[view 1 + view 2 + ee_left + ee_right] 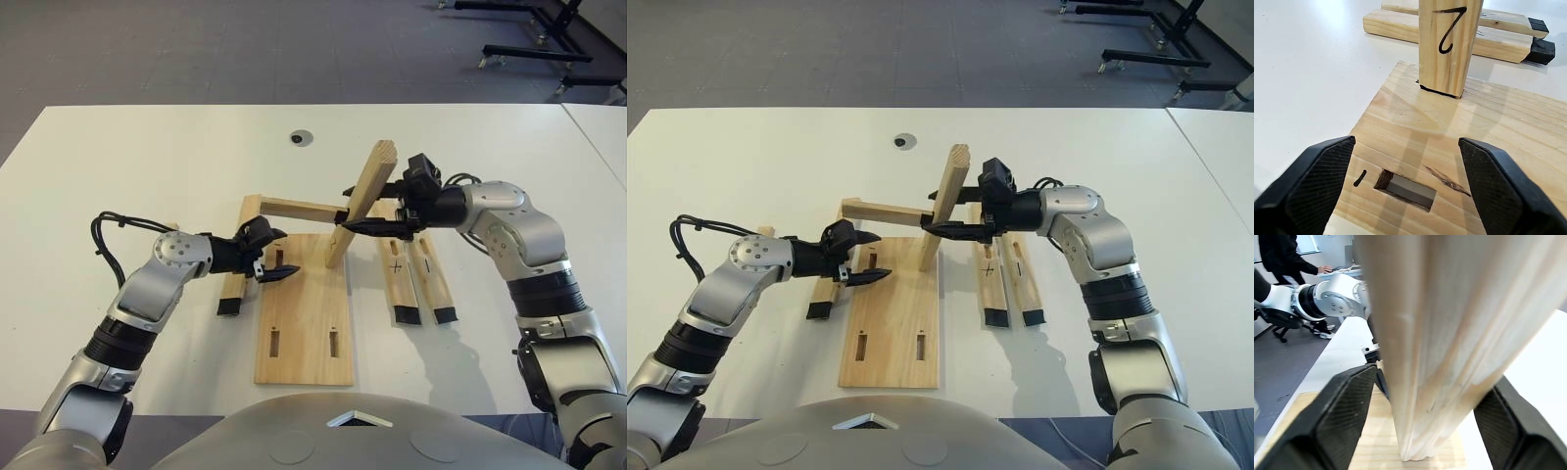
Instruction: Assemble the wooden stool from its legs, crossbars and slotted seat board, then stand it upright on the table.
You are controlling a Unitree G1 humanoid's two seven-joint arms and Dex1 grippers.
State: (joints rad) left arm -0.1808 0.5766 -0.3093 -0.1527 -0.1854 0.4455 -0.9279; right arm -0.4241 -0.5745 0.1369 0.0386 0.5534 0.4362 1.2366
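- A wooden leg (236,277) lies flat on the white tabletop (118,176) just beside the left edge of the seat board, its black-capped end pointing toward the robot.
- A crossbar (299,208) runs from above the far end of that leg rightward, above the tabletop, to the tilted leg. Whether it is joined there cannot be told.
- The left pincer (1406,143) is spread wide and holds nothing. It sits low over the far left corner of the board, with its fingers (1312,183) on either side of an open slot (1409,188).
- The slotted seat board (306,328) lies flat in the middle of the tabletop, in front of the robot, with two more slots nearer the robot.
- A leg marked "2" (368,181) stands tilted, its top leaning to the right. Its lower end meets the board at the far right corner.
- The right pincer (345,224) is opening around this tilted leg about midway along its length, one finger on each side.
- Two more legs (413,279) lie flat side by side just right of the board, black caps toward the robot.
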